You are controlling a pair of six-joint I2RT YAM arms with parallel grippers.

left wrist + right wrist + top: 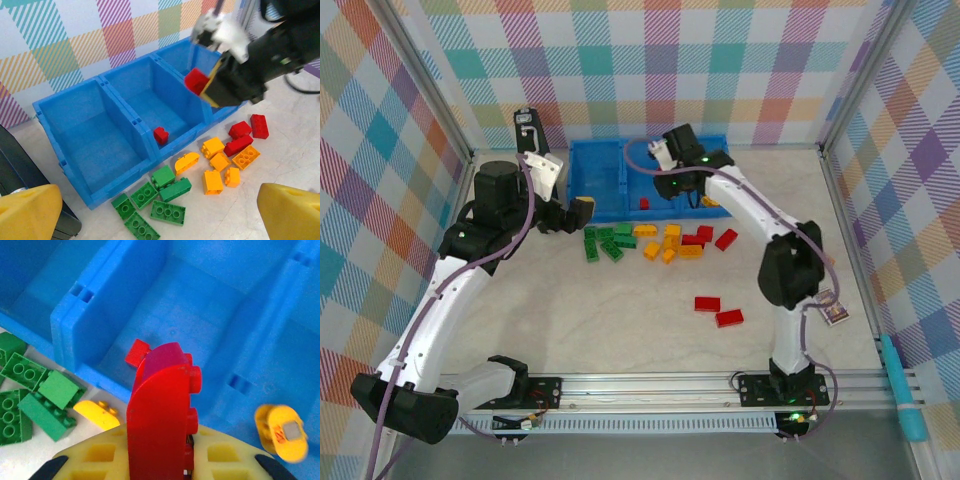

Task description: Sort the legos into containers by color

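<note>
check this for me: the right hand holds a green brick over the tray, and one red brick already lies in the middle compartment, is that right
Not quite. The brick in the right hand is red, not green; the right wrist view shows it plainly. The rest stands: it is held over the tray, and one red brick already lies in the middle compartment.

glossy plastic legos, smooth plastic tray

We record: right gripper cut off at the lower edge; held red brick partly hides a smaller red brick; yellow piece blurred.
</note>
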